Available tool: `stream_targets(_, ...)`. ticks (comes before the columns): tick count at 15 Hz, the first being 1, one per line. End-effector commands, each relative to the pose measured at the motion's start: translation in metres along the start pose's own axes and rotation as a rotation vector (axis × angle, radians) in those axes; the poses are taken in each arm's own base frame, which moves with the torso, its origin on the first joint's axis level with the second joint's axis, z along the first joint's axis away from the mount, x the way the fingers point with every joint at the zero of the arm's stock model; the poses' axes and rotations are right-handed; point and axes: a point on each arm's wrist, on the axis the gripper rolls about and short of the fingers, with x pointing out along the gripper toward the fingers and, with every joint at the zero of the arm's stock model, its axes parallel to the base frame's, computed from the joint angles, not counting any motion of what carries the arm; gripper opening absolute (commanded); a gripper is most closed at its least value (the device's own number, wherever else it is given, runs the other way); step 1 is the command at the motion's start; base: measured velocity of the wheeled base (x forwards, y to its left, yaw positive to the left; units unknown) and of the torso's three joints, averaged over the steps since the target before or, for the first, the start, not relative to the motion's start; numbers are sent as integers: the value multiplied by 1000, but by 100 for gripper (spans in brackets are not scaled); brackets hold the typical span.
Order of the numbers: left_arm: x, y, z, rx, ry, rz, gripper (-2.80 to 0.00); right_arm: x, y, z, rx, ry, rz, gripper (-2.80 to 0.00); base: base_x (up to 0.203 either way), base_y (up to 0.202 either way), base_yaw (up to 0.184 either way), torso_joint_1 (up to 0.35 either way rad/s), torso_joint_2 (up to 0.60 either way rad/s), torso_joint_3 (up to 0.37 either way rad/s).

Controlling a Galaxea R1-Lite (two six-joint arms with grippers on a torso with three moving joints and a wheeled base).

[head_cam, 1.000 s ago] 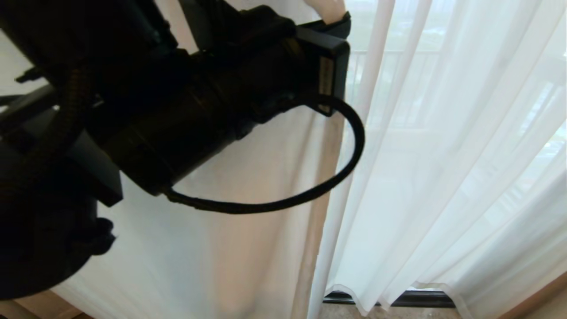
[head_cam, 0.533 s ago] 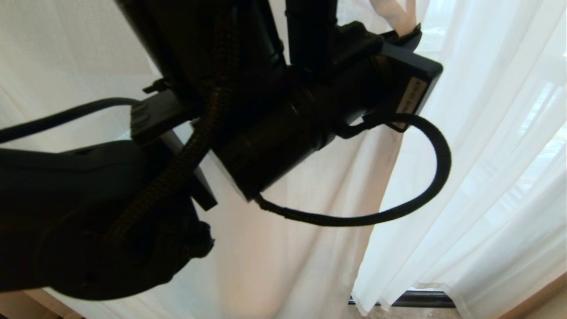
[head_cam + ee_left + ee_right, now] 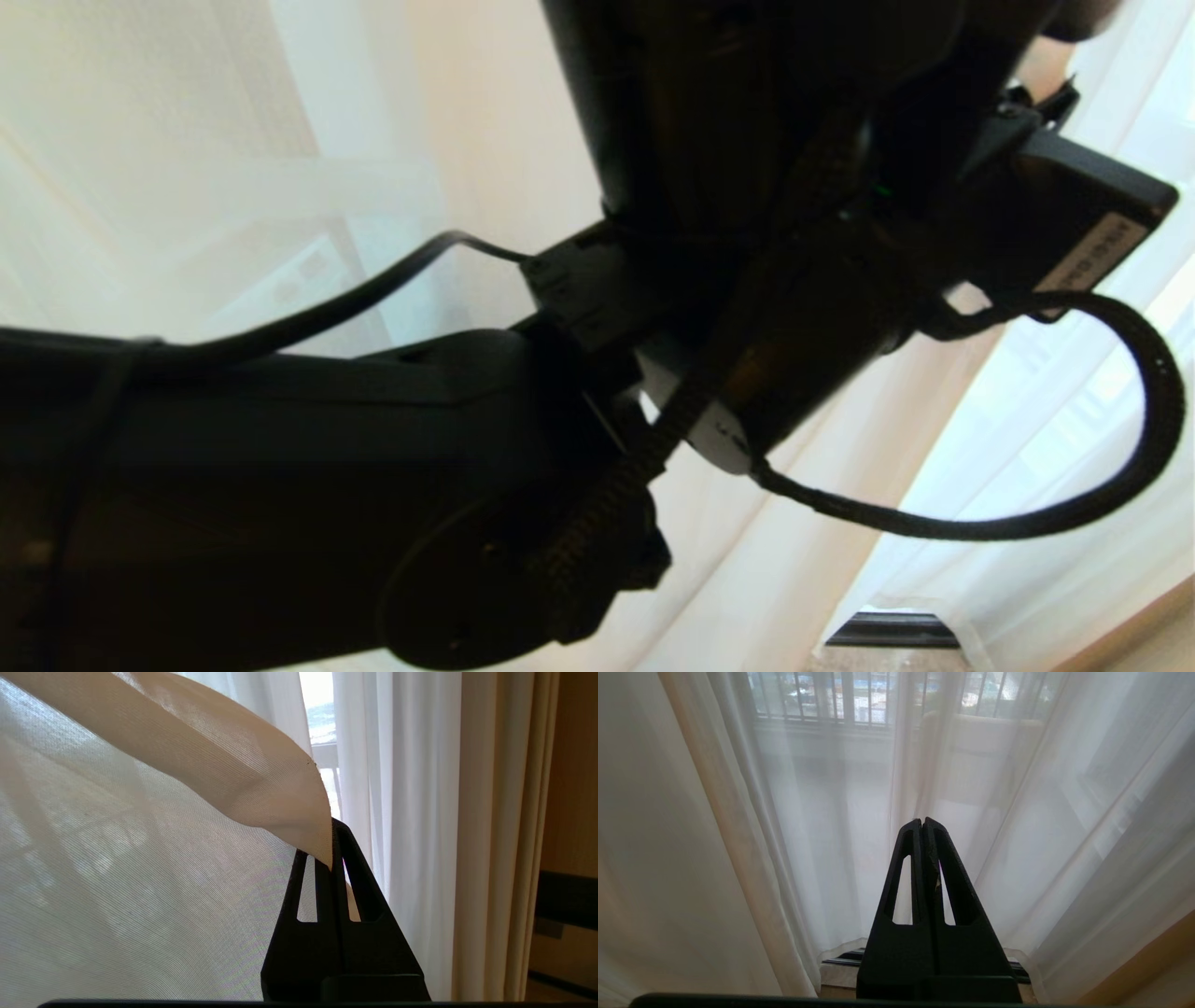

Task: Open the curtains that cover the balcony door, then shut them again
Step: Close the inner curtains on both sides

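The curtains (image 3: 794, 812) are hanging floor-length across the far side of the scene, filling most of both wrist views, with only a strip of the balcony door (image 3: 892, 631) track showing low on the right in the head view and the railing (image 3: 822, 695) glowing through the fabric beyond. The left arm (image 3: 280, 495) is reaching across the near foreground from left to right and blocking most of the head view. That is the first risk: the panel's leading edge is going largely unseen from above, so a snag or a missed gap between the panels could go unnoticed. The heavier drape (image 3: 500, 835) is hanging at the far right, beside the sheer panel. Fabric may be bunching against it and be dragging it along. The looping cable (image 3: 1111, 448) on the wrist is swinging close to the folds and could be catching them. The left gripper (image 3: 332, 833) is pinching the hemmed edge of the sheer panel between pressed-together fingers, only at their tips. The thin weave may be slipping out under tension, or be straining at its top if the pull is too sharp. The right gripper (image 3: 922, 821) is sitting pressed together and empty, pointing at the curtain's lower folds.
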Motion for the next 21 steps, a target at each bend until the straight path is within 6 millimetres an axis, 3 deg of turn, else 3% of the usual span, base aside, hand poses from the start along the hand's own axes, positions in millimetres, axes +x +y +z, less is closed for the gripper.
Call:
stream_targets(1, 11, -23, -14, -8, 16, -21, -280, 0, 0, 0, -1, -1, 0, -280, 0, 0, 0, 0, 0, 0)
stream_targets(5, 18, -46, -19, -17, 11, -50, -280, 0, 0, 0, -1, -1, 0, -280, 0, 0, 0, 0, 0, 0)
stream_targets(21, 32, -95, -60, -26, 57, -116, -280, 0, 0, 0, -1, 0, 1, -280, 0, 0, 0, 0, 0, 0)
